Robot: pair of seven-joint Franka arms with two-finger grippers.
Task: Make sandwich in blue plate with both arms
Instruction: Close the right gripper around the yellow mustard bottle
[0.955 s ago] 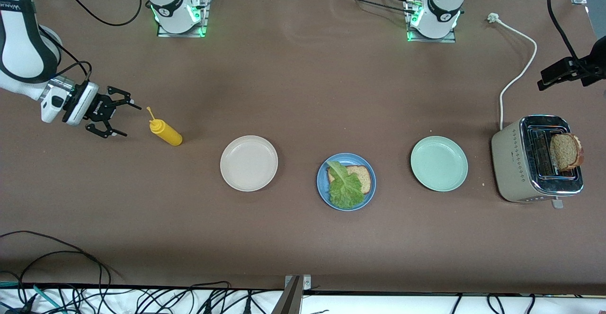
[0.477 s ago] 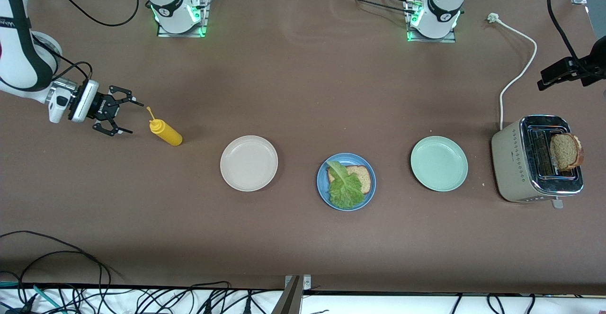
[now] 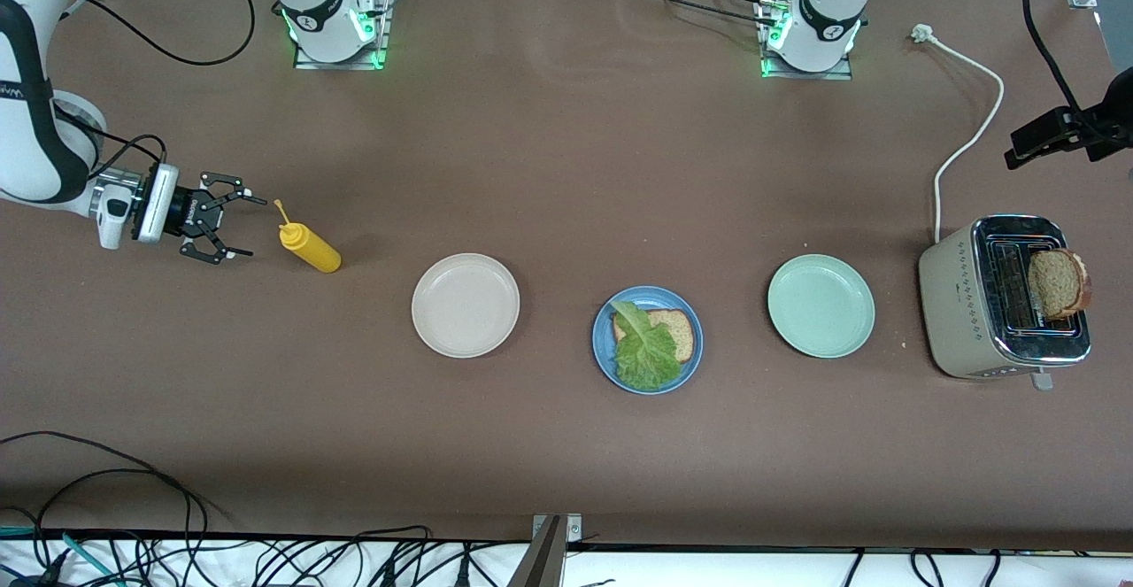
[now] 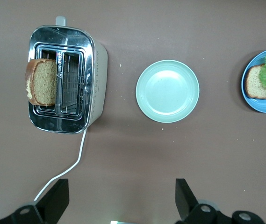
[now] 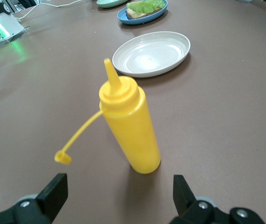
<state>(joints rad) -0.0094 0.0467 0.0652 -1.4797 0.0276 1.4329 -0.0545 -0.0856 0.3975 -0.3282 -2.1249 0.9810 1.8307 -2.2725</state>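
Now right hand (image 3: 232,227) open beside bottle (image 3: 309,246).

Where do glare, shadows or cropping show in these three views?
Front view: even overhead light, green glow at both arm bases, soft shadow beside the yellow bottle. Left wrist view: reflections on the toaster chrome top, blue plate cut by the frame edge. Right wrist view: bright glare patch inside the beige plate; the right end effector fingertips are cropped.
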